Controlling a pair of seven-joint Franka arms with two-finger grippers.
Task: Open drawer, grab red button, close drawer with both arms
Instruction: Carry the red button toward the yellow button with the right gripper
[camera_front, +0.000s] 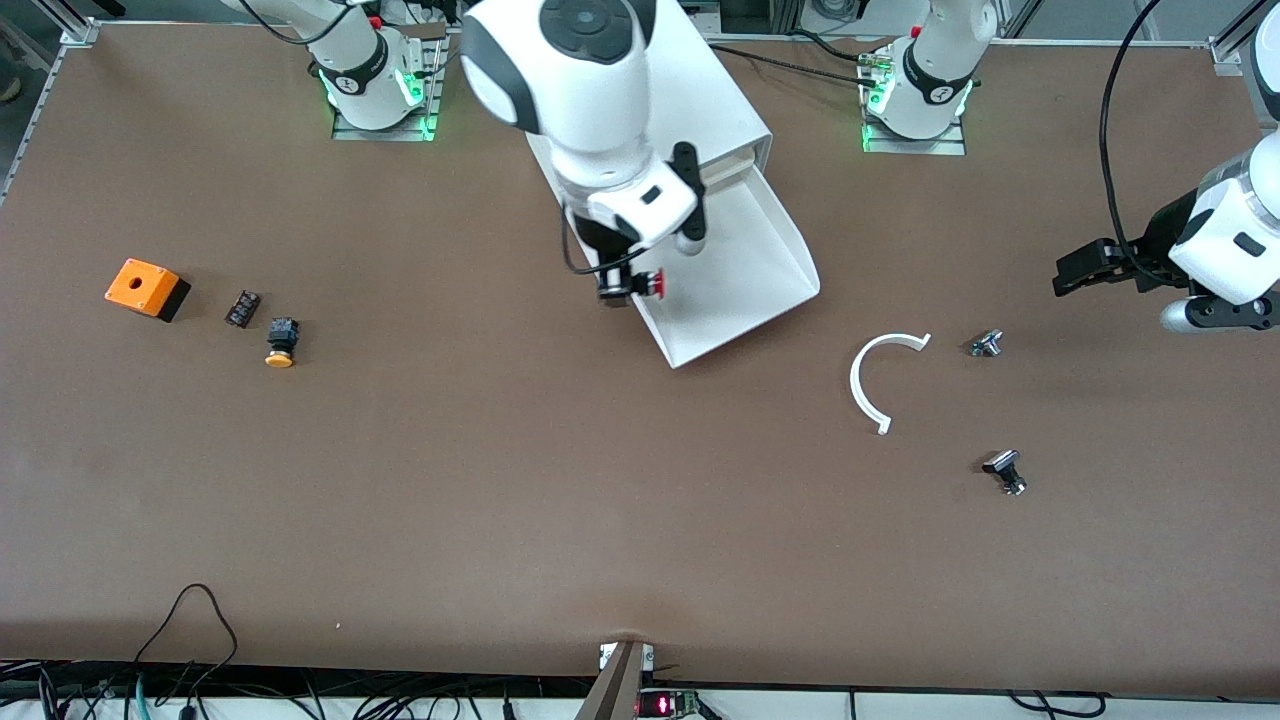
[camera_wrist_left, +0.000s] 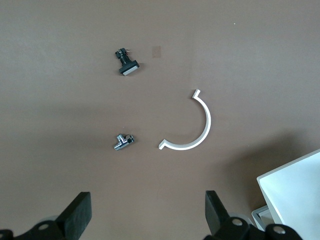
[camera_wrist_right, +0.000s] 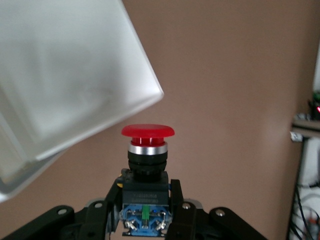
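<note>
A: Where is the button (camera_front: 650, 283) at this moment?

B: Between the fingers (camera_wrist_right: 181, 214) of the right gripper (camera_front: 622, 287). They are closed on its black body, and the red cap sticks out past the fingertips. In the right wrist view the cap sits just ahead of the fingers, with a silver ring under it.

A: And what is under that gripper?

B: It hangs over the side edge of the open drawer (camera_front: 745, 285), the edge toward the right arm's end of the tabletop (camera_front: 500, 500). The drawer is pulled well out of the white cabinet (camera_front: 715, 105), and its inside looks bare.

A: What about the left gripper (camera_front: 1080, 271)?

B: It waits up in the air over the left arm's end of the tabletop. Its fingers (camera_wrist_left: 77, 215) are spread wide and hold nothing. Ahead of them lie a white curved strip (camera_wrist_left: 192, 127), a small silver part (camera_wrist_left: 122, 142) and a black part with a flat pale head (camera_wrist_left: 127, 64), all apart from each other.

A: Anything toward the right arm's end?

B: An orange box (camera_front: 146, 288) with a hole, a small dark block (camera_front: 243, 308) beside it, and a button with a yellow cap (camera_front: 281, 343) just past that. None of them touch.
</note>
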